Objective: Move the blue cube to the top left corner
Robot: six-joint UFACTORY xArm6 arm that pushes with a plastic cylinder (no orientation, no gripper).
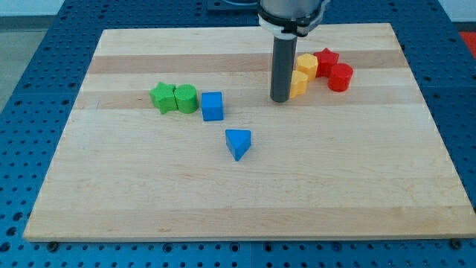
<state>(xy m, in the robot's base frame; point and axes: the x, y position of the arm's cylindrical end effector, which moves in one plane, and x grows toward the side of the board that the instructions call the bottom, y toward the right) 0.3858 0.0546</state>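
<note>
The blue cube (212,106) sits left of the board's middle, touching the right side of a green cylinder (186,97). My tip (280,100) rests on the board to the right of the blue cube, well apart from it, and right beside a yellow block (297,83). A blue triangular block (238,143) lies below and to the right of the cube.
A green star-shaped block (162,97) touches the green cylinder's left side. A second yellow block (307,65), a red star-shaped block (326,59) and a red cylinder (340,77) cluster at the upper right. The wooden board (111,186) lies on a blue perforated table.
</note>
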